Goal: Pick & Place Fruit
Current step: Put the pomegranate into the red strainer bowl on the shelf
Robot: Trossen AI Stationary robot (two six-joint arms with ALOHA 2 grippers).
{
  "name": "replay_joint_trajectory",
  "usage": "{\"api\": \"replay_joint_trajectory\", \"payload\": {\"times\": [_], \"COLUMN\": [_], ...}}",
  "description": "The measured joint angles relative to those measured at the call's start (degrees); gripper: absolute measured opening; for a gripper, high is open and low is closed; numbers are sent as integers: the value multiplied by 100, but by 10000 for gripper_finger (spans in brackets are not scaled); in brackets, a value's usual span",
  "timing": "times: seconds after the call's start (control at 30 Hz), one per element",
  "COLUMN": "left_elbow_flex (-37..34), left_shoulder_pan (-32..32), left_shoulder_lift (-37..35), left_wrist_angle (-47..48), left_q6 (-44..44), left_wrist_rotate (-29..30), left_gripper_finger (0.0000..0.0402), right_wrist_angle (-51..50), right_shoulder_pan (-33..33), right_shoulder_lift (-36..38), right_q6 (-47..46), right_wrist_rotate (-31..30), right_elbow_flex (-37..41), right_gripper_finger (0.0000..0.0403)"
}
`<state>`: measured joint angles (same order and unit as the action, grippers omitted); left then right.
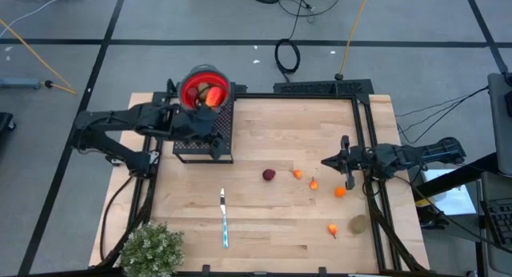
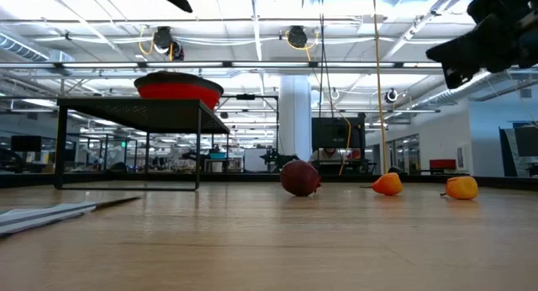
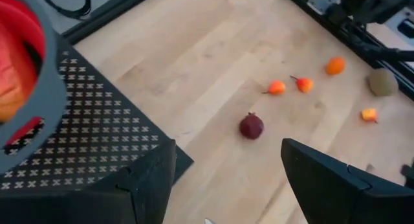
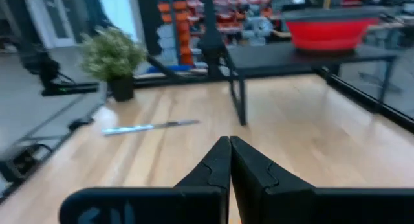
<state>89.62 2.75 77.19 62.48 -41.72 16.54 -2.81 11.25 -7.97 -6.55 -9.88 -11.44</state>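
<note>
We saw left gripper (image 1: 214, 141) over rack (image 1: 204, 145) by bowl (image 1: 204, 86), fingers (image 3: 336, 185) spread, empty. Right gripper (image 1: 326, 161) hovered above table (image 1: 264, 221), fingers (image 4: 223, 162) pressed together, empty.

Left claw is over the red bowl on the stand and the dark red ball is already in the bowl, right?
Not quite. The left claw is by the red bowl on the stand, but the dark red ball lies on the table, as the high view shows.

Two dark, angular jointed arms
</note>
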Motion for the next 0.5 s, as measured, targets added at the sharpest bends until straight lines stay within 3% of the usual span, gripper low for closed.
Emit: {"api": "replay_joint_trajectory", "payload": {"times": [0.3, 0.5], "left_elbow_flex": [-440, -1219], "left_shoulder_pan": [192, 139], "left_shoulder_lift": [-113, -650], "left_wrist_angle": [-1116, -1945], "left_q6": [755, 868], "left_wrist_rotate": [10, 6], "left_gripper_finger": [275, 274], "right_wrist_angle": [662, 1557], "right_shoulder_pan": [0, 2], "right_shoulder_lift": [-618, -1424], "right_q6": [125, 145], "right_wrist_rotate": [420, 720], "right_elbow_flex": [11, -88], "right_gripper_finger": [2, 2]}}
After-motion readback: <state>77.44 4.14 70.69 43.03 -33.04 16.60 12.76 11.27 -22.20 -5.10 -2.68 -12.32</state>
